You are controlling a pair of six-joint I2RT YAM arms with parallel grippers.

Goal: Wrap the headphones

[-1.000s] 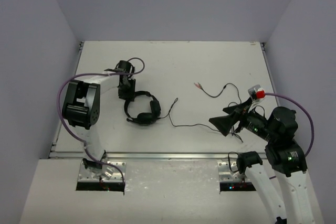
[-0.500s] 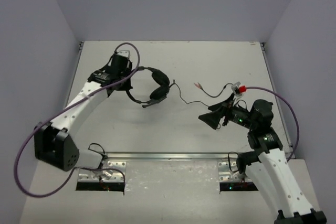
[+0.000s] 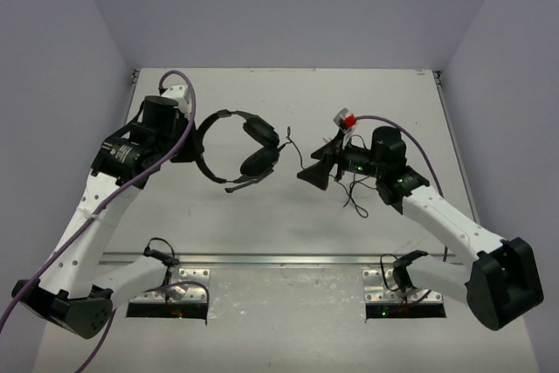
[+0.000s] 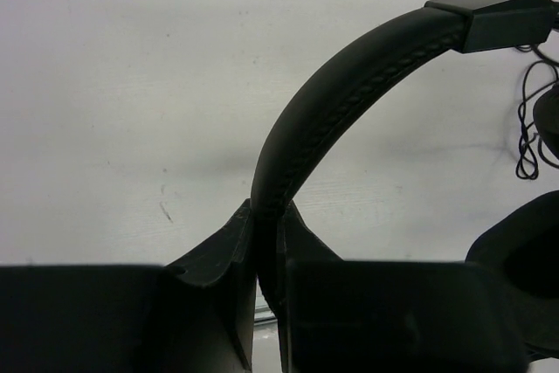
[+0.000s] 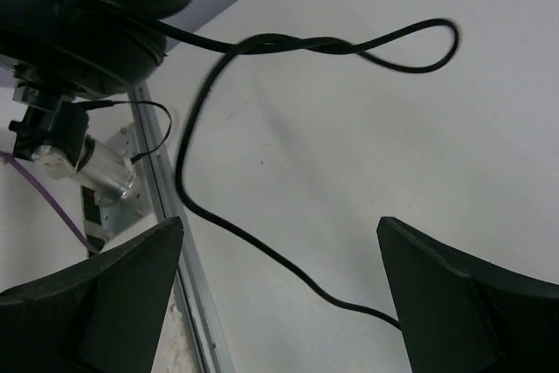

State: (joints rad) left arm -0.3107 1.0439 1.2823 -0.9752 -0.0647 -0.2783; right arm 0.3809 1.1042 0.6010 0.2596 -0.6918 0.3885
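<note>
The black headphones (image 3: 247, 149) hang in the air at table centre-left, headband to the left and both earcups to the right. My left gripper (image 3: 194, 149) is shut on the headband (image 4: 349, 85); in the left wrist view my left gripper (image 4: 266, 216) pinches the band edge-on, with one earcup (image 4: 524, 251) at lower right. The thin dark cable (image 3: 300, 160) runs from the earcups to the right and loops on the table (image 3: 354, 203). My right gripper (image 3: 310, 174) is open just right of the earcups. In the right wrist view my right gripper (image 5: 279, 226) has the cable (image 5: 254, 240) lying below, between its fingers, untouched.
A metal rail (image 3: 288, 259) runs along the table's near edge and also shows in the right wrist view (image 5: 166, 216). Purple arm cables (image 3: 183, 102) arch over both arms. Grey walls close in the left, back and right sides.
My left arm has lifted the headphones off the table and swung them up. My right gripper has moved left across the table toward the earcups, still open. The cable was dragged left.
</note>
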